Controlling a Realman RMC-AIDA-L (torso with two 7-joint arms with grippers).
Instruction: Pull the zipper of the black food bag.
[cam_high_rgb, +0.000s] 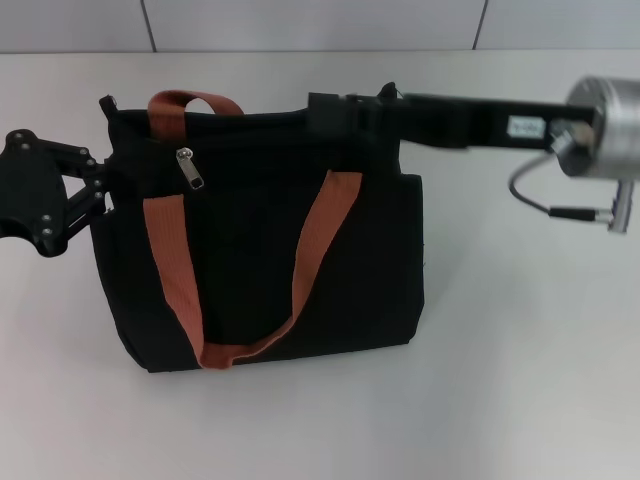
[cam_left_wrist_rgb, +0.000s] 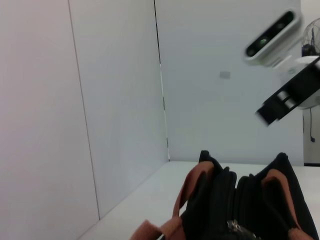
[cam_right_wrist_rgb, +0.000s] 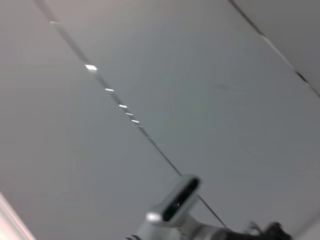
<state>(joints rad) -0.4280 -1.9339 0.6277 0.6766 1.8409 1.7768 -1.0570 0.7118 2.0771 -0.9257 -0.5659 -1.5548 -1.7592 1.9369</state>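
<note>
The black food bag (cam_high_rgb: 260, 250) lies in the middle of the white table with two rust-orange straps (cam_high_rgb: 320, 240) across it. A small silver zipper pull (cam_high_rgb: 190, 168) sits on a zip track near the bag's upper left. My left gripper (cam_high_rgb: 98, 190) is against the bag's left side. My right gripper (cam_high_rgb: 322, 110) reaches in from the right and sits at the bag's top edge, well right of the pull. The left wrist view shows the bag's top (cam_left_wrist_rgb: 250, 200), a strap (cam_left_wrist_rgb: 194, 186) and a silver zipper part (cam_left_wrist_rgb: 234, 226). The right wrist view shows no bag.
The white table (cam_high_rgb: 500, 400) extends around the bag, with a pale wall behind (cam_high_rgb: 300, 25). My right arm's body (cam_high_rgb: 600, 110) and cable (cam_high_rgb: 530, 195) hang over the table's right side. The right arm also shows in the left wrist view (cam_left_wrist_rgb: 287, 95).
</note>
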